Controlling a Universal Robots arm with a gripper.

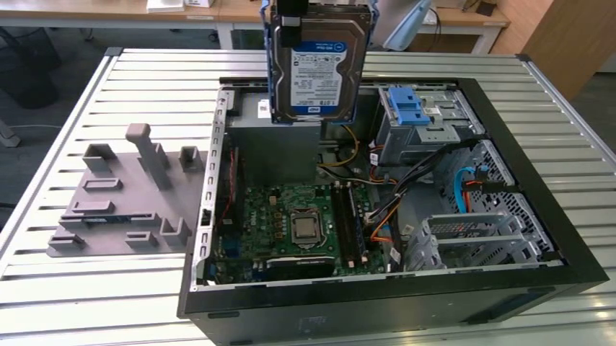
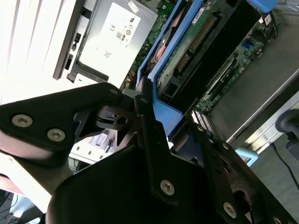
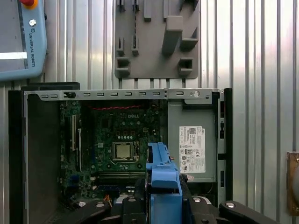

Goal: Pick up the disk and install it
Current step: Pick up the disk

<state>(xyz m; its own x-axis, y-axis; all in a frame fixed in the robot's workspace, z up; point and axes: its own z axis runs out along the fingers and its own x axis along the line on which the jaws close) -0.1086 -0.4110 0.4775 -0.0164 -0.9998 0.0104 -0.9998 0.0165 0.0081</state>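
At 9 o'clock a grey fixture plate (image 1: 120,205) lies on the slatted surface (image 1: 144,79). At 12 o'clock the disk (image 1: 318,65), silver with a white-and-blue label and a blue frame, hangs upright over the open computer case (image 1: 568,238), clamped in the tool (image 2: 161,114). Pick-up looks done, install not. Seating it likely calls for squaring it to the drive cage (image 1: 419,119) at 4 o'clock.

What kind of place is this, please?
Likely a robotics lab: an open computer case on a slatted metal table, a grey fixture beside it, the disk held above, desks behind.
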